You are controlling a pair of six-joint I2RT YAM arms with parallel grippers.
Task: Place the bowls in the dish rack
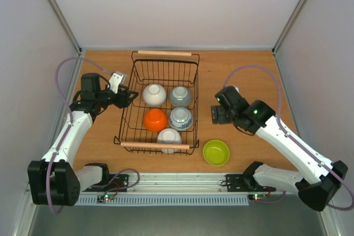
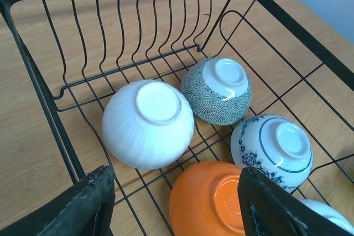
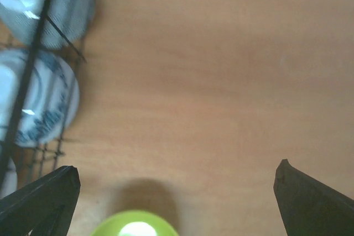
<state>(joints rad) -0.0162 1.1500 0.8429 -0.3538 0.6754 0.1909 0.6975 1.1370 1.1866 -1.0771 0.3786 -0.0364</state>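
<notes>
Your dish rack (image 1: 133, 81) holds five upturned bowls: white bowl (image 1: 154, 95), grey bowl (image 1: 180, 96), orange bowl (image 1: 156, 120), blue-patterned bowl (image 1: 181, 118) and pale bowl (image 1: 169, 136). The lime green bowl (image 1: 216, 152) sits upright on the worktop (image 1: 238, 64) just beside the rack. Your left pincer (image 1: 128, 96) and right pincer (image 1: 217, 115) are spread, empty.

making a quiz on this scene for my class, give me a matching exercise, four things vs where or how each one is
Things:
1 lime green bowl
2 orange bowl
3 white ribbed bowl
4 right gripper

Place or state:
a upside down, far-left spot in the dish rack
b open, holding nothing
c upright on the table, outside the rack
d upside down, middle-left spot in the rack

Pairs: 1-c, 2-d, 3-a, 4-b
</notes>
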